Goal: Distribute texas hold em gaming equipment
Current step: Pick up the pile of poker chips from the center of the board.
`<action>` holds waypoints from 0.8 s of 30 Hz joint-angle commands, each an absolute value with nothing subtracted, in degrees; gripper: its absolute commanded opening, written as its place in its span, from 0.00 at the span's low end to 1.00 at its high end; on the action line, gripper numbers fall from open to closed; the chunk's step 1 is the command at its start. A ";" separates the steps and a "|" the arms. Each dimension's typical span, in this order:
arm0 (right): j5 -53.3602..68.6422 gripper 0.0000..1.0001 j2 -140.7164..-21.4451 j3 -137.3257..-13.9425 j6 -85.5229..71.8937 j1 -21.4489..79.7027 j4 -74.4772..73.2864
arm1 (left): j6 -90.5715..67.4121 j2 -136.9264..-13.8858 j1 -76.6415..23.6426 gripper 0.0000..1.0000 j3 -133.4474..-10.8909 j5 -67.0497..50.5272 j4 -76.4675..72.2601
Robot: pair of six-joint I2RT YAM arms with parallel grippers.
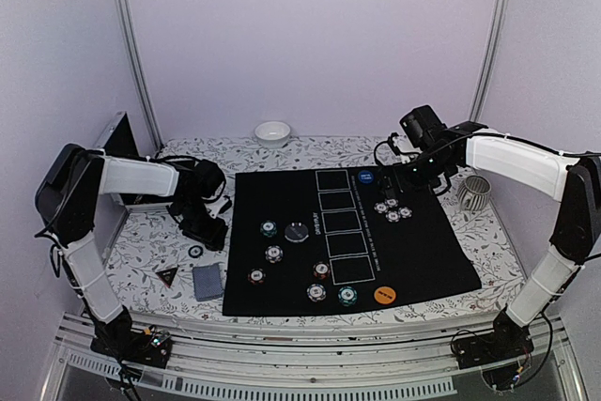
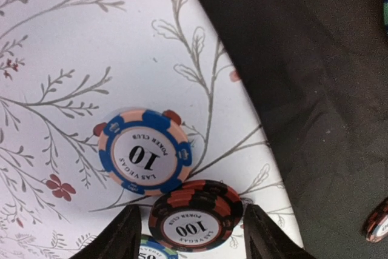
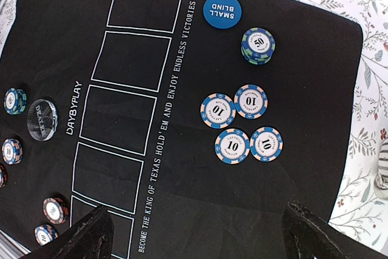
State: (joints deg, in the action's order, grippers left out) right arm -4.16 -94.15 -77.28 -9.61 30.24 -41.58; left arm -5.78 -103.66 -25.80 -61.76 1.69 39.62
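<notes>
In the left wrist view a short black-red stack of "100" chips [image 2: 195, 215] lies on the flowered cloth between the fingers of my left gripper [image 2: 193, 238], which is open with a gap on each side. A blue "10" chip [image 2: 144, 151] touches the stack's far side, and a green "50" chip [image 2: 154, 248] peeks out at the bottom. My right gripper [image 3: 203, 241] hangs open and empty over the black mat [image 3: 182, 210], near several blue "10" chips [image 3: 241, 122], a green "50" stack [image 3: 258, 45] and the blue "small blind" disc [image 3: 222, 10].
More chip stacks [image 1: 316, 292], a dark dealer disc [image 1: 297, 232] and an orange disc [image 1: 383, 295] lie on the mat. The triangle marker [image 1: 167, 275] and card deck [image 1: 208, 281] lie left of it. Silver case [image 1: 117, 143], white bowl [image 1: 271, 132] and mug [image 1: 474, 192] line the edges.
</notes>
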 commanded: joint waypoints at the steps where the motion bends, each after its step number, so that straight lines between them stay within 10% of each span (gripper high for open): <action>1: -4.21 0.99 -94.39 -77.26 -9.47 30.00 -41.78 | -5.39 -105.61 -24.98 0.53 -61.32 1.31 39.73; 10: -4.01 0.99 -94.11 -77.34 -9.52 29.97 -41.92 | -4.50 -105.37 -25.05 0.00 -61.26 0.07 39.35; 24: 3.92 0.99 -88.83 -77.46 -11.47 29.68 -37.41 | -2.64 -98.98 -33.60 0.00 -69.08 6.31 48.65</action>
